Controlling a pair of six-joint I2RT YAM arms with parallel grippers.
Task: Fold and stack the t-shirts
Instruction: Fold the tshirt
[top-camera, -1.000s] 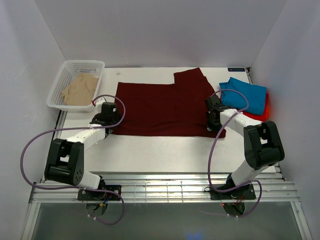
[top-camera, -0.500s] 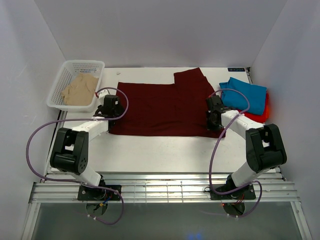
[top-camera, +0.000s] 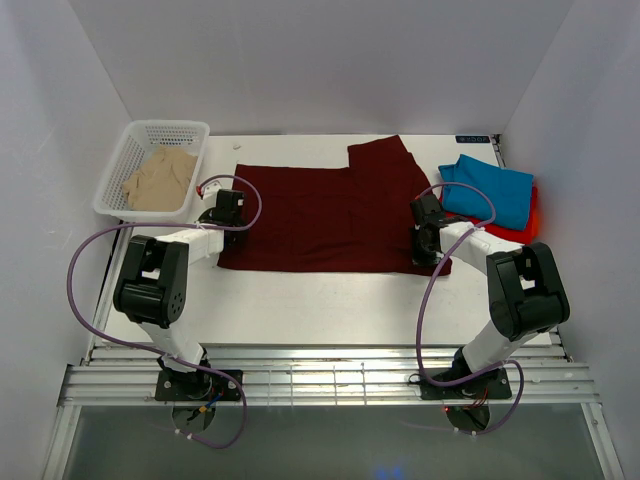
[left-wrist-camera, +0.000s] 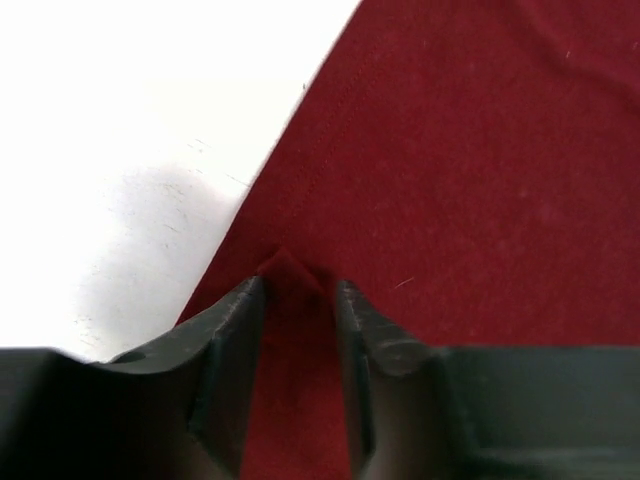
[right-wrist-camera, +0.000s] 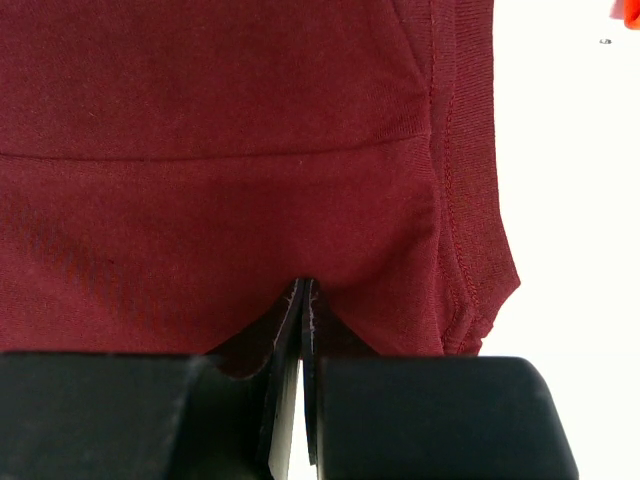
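While right fingers (right-wrist-camera: 287, 385) clamp maroon t-shirt (right-wrist-camera: 200, 100), left fingers (left-wrist-camera: 232, 345) straddle it half-open

A maroon shirt (top-camera: 330, 215) is spread flat, the left gripper (top-camera: 226, 210) placed at its 9 o'clock edge, the right gripper (top-camera: 428, 238) at 3. At 2 o'clock a teal shirt (top-camera: 493, 190) is stacked on a red-orange shirt (top-camera: 530, 222); at 10, a beige shirt (top-camera: 160, 178) is held in a basket (top-camera: 170, 126).

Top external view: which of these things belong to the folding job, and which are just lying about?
Job:
maroon t-shirt
teal-blue t-shirt
red-orange t-shirt
beige t-shirt

Lying about:
white mesh basket, holding the beige one
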